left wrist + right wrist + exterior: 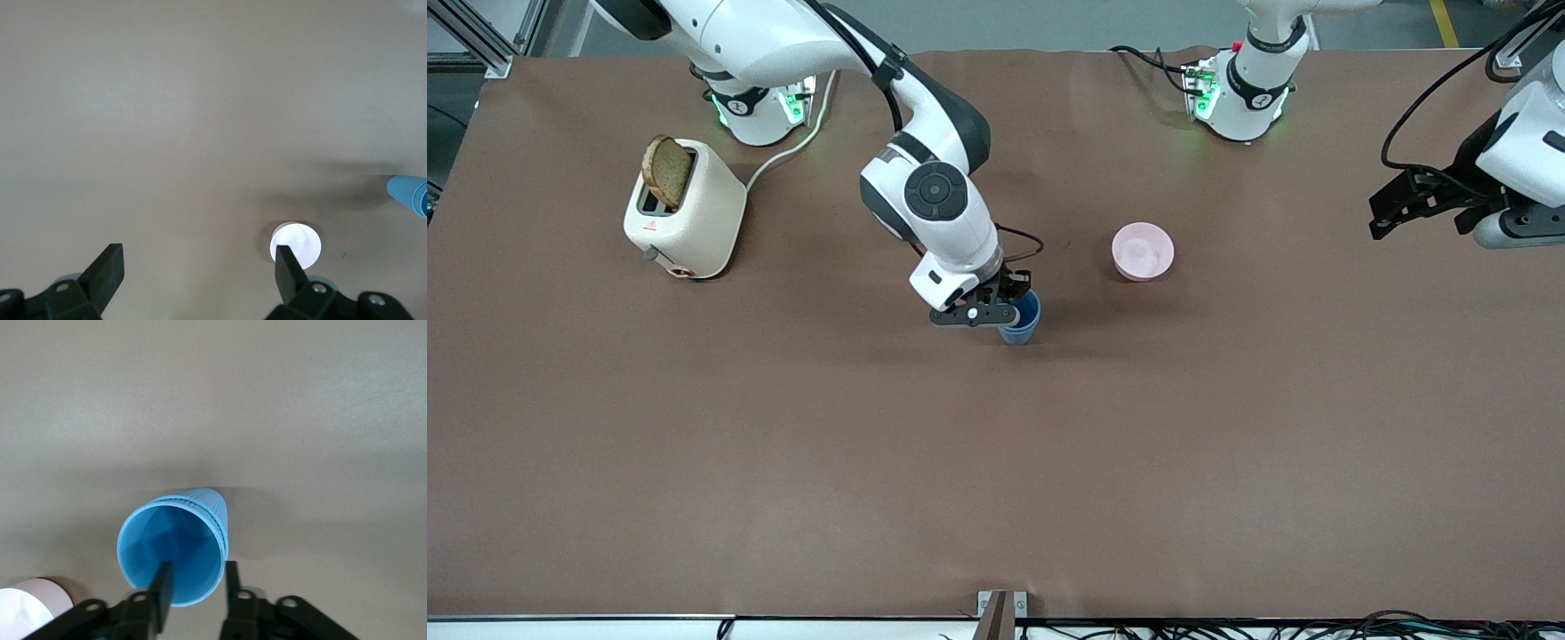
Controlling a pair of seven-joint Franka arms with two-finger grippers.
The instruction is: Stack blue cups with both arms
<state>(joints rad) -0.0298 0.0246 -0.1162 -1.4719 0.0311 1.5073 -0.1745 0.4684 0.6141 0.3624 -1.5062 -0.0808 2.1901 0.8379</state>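
Note:
The blue cups [1023, 322] stand in the middle of the table, and a double rim in the right wrist view [175, 543] shows one nested in the other. My right gripper [1009, 311] is down at the rim. It is open [197, 587], with one finger inside the cup and the other just outside its wall. My left gripper [1385, 218] hangs open and empty over the left arm's end of the table, waiting. Its wrist view [198, 267] shows bare table between the fingers and the cups [408, 195] at the picture's edge.
A pink bowl [1143, 252] sits beside the cups toward the left arm's end, a little farther from the front camera; it also shows in both wrist views [300, 241] [27, 607]. A cream toaster [685, 218] holding a bread slice [667, 171] stands near the right arm's base.

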